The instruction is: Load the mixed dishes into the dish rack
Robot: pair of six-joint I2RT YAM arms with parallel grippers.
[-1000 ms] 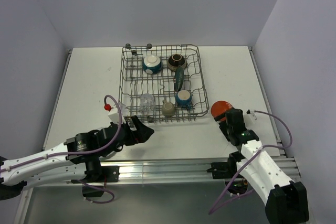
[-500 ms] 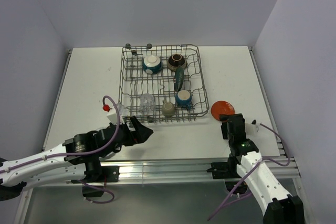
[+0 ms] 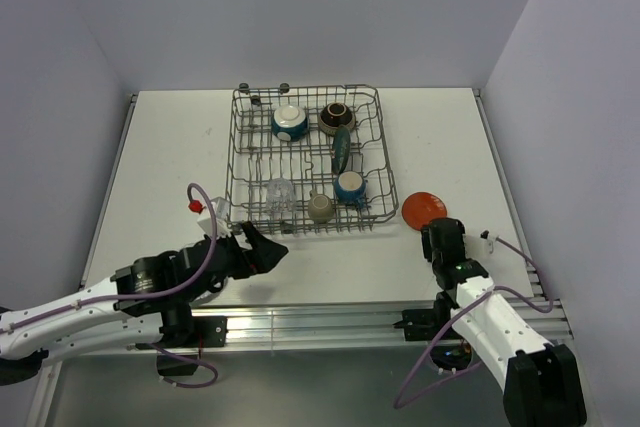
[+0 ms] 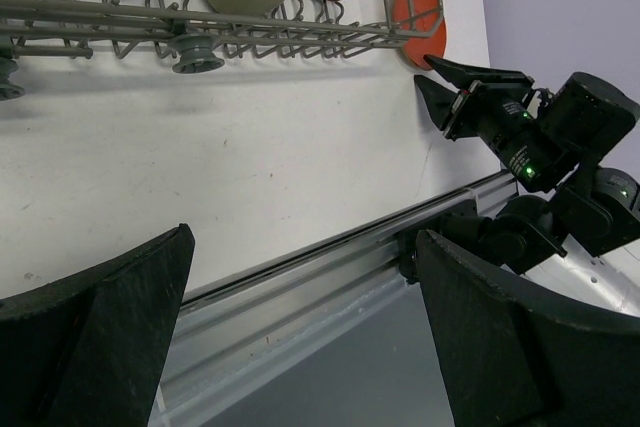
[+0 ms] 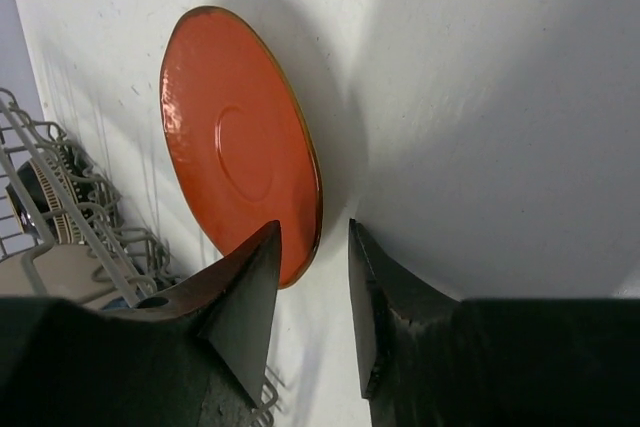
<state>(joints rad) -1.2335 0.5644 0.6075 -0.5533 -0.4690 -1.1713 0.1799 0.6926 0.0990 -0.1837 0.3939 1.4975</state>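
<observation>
The orange-red plate (image 3: pixel 424 209) lies on the white table just right of the dish rack (image 3: pixel 307 159). My right gripper (image 3: pixel 441 238) sits at the plate's near rim. In the right wrist view its jaws are narrowed but apart, and the plate (image 5: pixel 240 142) has its rim in the gap at the right gripper (image 5: pixel 314 227). The rack holds a white-inside bowl (image 3: pixel 290 122), a brown bowl (image 3: pixel 336 117), an upright teal plate (image 3: pixel 342 147), a blue mug (image 3: pixel 350 187), a beige cup (image 3: pixel 320 207) and a clear glass (image 3: pixel 280 192). My left gripper (image 3: pixel 266 247) hangs wide open, with nothing in it, near the rack's front left.
An aluminium rail (image 3: pixel 320 322) runs along the table's near edge, also under the left gripper (image 4: pixel 303 237). The table's right edge (image 3: pixel 512 217) and the wall stand close to the plate. The rack's front wire (image 4: pixel 120 22) shows in the left wrist view.
The right gripper's jaws have narrowed from wide open, and it has drawn back toward the near edge, uncovering the plate. The left arm has shifted slightly left and nearer.
</observation>
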